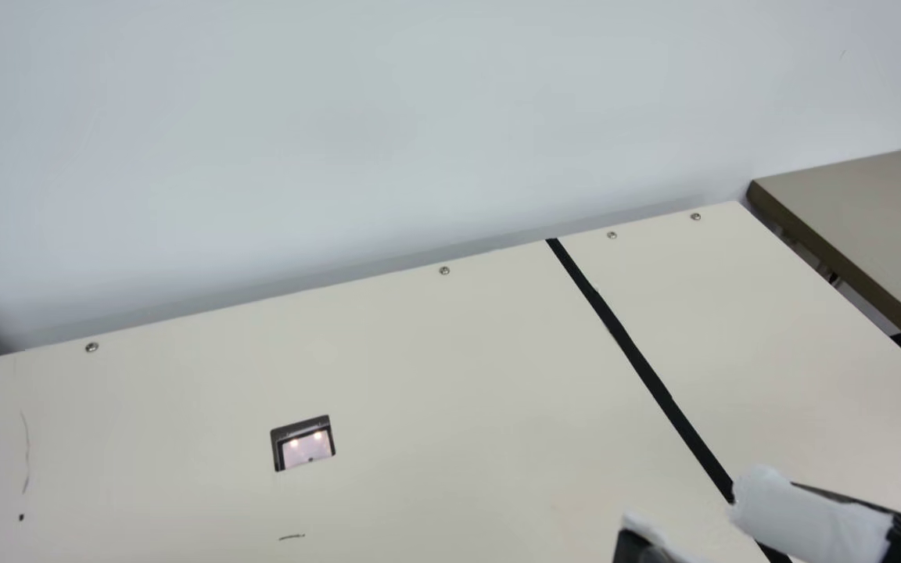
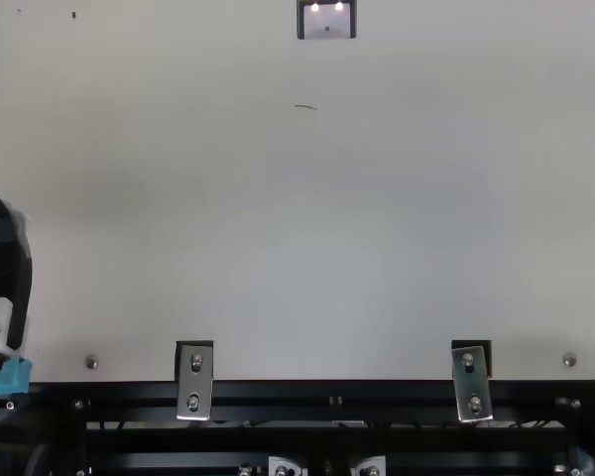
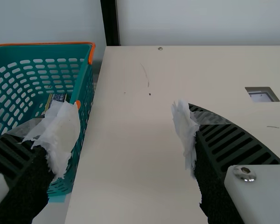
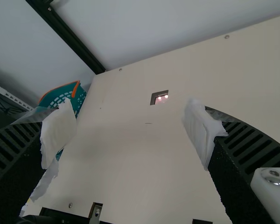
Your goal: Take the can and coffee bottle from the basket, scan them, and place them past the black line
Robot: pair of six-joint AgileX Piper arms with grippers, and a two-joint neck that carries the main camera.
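Observation:
In the main view my right gripper (image 1: 697,520) is at the lower right by the black line (image 1: 638,360). The right wrist view shows this gripper (image 4: 130,135) open, white wrapping on both tips and nothing between them. Part of my left gripper (image 2: 5,273) lies at the top view's left edge. Seen from its own wrist, that gripper (image 3: 126,126) is open and empty, one finger over the side of the teal basket (image 3: 86,95). Inside the basket is a small dark and yellow item (image 3: 57,98), partly hidden by that finger; I cannot tell what it is.
A scanner window (image 1: 303,444) with two small lights is set into the cream table (image 1: 419,352). A second, brownish table (image 1: 873,203) stands beyond the right edge. Metal brackets (image 2: 194,380) sit along the front rail, and a pale wall (image 1: 419,117) rises behind.

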